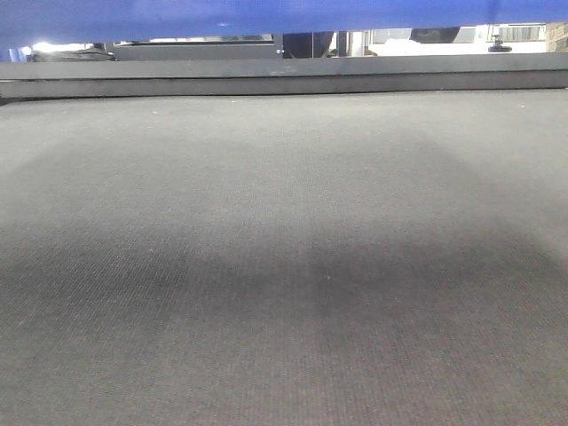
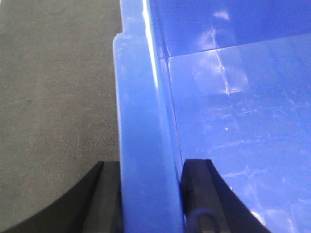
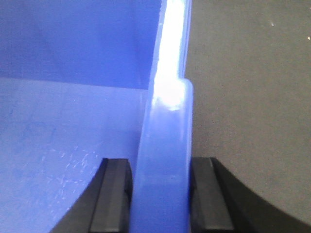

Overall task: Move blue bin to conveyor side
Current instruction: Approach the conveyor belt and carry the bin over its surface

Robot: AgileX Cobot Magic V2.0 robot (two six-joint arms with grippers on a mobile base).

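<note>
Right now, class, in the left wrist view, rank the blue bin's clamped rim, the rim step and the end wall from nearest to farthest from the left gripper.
1. Clamped rim of the blue bin, between the fingers of the left gripper.
2. Rim step, farther along, conveyor side.
3. End wall, beyond, upper right.

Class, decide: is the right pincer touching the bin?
Touching. The right wrist view shows the right pincer with fingers pressed against both faces of the bin wall, no gap.
</note>
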